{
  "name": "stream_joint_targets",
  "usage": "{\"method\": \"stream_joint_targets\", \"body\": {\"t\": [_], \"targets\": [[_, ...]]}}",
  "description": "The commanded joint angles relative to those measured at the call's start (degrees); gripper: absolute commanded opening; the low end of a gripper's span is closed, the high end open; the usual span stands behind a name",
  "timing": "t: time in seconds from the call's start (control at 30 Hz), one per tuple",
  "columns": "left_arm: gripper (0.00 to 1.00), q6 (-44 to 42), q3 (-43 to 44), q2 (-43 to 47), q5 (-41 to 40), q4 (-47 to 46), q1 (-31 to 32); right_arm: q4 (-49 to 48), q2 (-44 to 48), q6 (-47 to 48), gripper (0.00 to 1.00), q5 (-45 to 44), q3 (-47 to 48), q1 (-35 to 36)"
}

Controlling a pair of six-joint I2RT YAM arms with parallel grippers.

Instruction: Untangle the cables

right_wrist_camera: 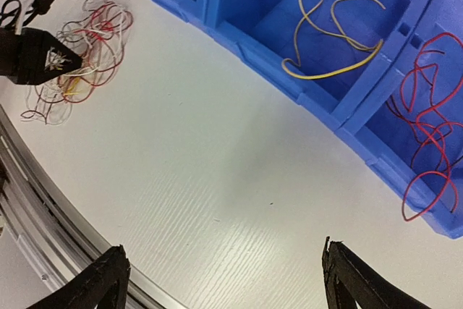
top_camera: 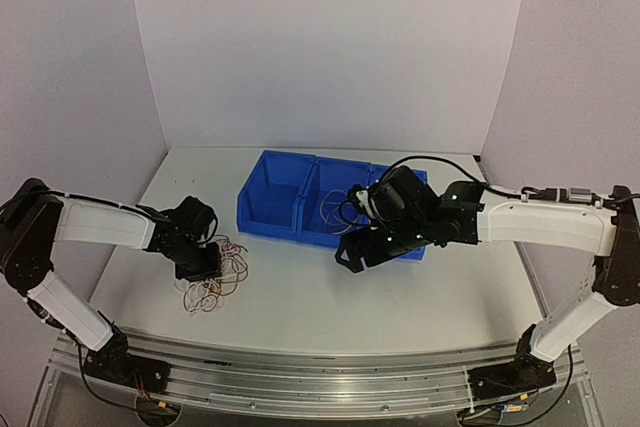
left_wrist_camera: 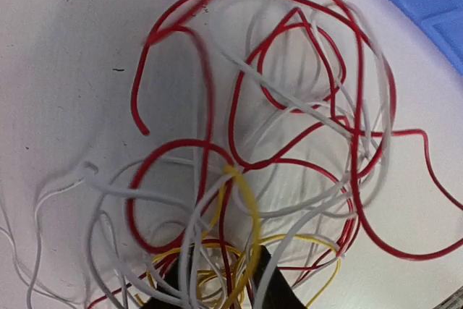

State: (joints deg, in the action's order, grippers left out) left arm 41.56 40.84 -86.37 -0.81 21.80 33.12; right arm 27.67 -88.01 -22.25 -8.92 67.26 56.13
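At eight o'clock on the counter [top_camera: 300,297], the left hand [top_camera: 204,271] sits in cables [top_camera: 236,267] that look light and floppy; I cannot tell its grip. Over by three o'clock the right hand [right_wrist_camera: 224,248] is wide open, empty. I would grab the yellow loop [left_wrist_camera: 249,208].

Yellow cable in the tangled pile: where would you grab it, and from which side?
Grip the yellow cable at its arch, where it rides over the white cables and red cables. Come from above: its lower loops are woven under others, so pinching there would likely catch them too.
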Motion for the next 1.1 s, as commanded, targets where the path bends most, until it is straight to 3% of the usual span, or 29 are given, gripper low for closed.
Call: {"method": "stream_joint_targets", "body": {"t": [0.0, 0.4, 0.6, 0.93, 1.07], "targets": [[0.02, -3.33, 2.35, 1.62, 5.91, -6.7, 1.64, -6.94, 0.04, 4.24, 0.88, 7.65, -0.6, 0.77], [0.0, -12.31, -0.18, 15.34, 23.74, -16.24, 8.69, -8.72, -8.81, 17.1, 0.84, 21.28, 5.94, 1.22], [0.0, -14.03, -0.24, 17.15, 25.82, -15.83, 10.24, -8.88, -13.52, 21.75, 0.83, 14.58, 10.09, 1.63], [0.0, -16.17, -1.34, 19.27, 27.63, -15.34, 11.17, -10.59, -13.01, 17.44, 0.81, 6.41, 9.7, 1.55], [0.0, -16.67, -1.66, 19.82, 27.45, -14.63, 11.25, -10.73, -13.61, 17.11, 0.72, 8.64, 11.0, 1.65]]}}
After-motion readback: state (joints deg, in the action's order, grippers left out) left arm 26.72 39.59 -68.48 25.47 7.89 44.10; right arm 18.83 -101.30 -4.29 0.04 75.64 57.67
